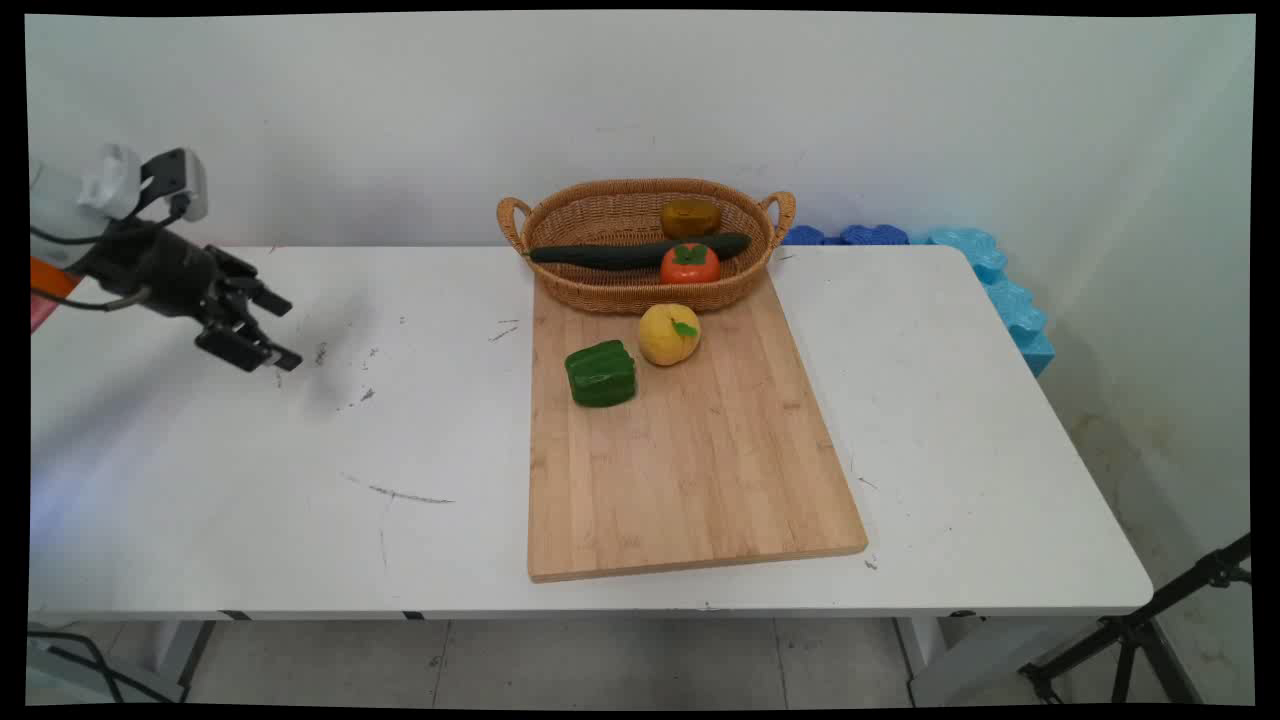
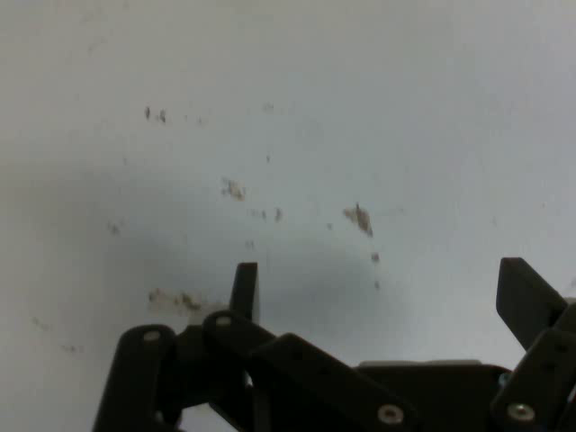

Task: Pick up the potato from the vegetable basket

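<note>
Over the left side of the white surface [image 1: 250, 480], the black two-finger end effector [image 1: 280, 335] hangs low with nothing in its grip.

Its fingers [image 2: 245, 290] stand apart, tilted down and to the right in the main view, over bare, scuffed tabletop; the hand view shows only that speckled top between them. Well apart to its right lies a large rectangular light wooden board [image 1: 700, 470], reaching from the table's near edge back toward the wall. An oval woven wicker basket with two loop handles [image 1: 600, 215] sits on the board's far end, holding a long dark green cucumber [image 1: 620, 255] lying crosswise, an orange-red persimmon with a green leafy cap [image 1: 689, 264] at the front, and a brownish-yellow round fruit [image 1: 690, 217] behind. Just in front of the basket on the board rest a blocky green bell pepper [image 1: 601, 374] and a yellow round fruit with a small green leaf [image 1: 669, 334], near each other.
</note>
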Available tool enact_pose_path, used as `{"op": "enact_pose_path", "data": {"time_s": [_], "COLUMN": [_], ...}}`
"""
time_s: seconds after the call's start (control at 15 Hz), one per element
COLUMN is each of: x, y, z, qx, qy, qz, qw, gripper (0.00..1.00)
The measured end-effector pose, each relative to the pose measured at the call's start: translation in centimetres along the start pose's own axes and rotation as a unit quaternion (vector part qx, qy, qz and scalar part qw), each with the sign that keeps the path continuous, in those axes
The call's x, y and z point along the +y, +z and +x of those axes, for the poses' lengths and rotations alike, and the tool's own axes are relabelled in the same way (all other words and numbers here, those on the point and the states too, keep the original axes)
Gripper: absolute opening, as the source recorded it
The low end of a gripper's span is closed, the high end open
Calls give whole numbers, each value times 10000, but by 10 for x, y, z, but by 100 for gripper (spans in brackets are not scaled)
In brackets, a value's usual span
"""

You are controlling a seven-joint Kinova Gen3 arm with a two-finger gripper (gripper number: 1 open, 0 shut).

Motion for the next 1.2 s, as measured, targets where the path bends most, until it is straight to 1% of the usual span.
{"op": "enact_pose_path", "data": {"time_s": [0.4,0.8,1.2], "x": [-4,-10,-17], "y": [13,36,68], "z": [49,121,195], "qx": [157,365,586], "qy": [253,622,1007], "qz": [9,14,46], "qw": [9996,9974,9932], "gripper": [100,100,100]}}
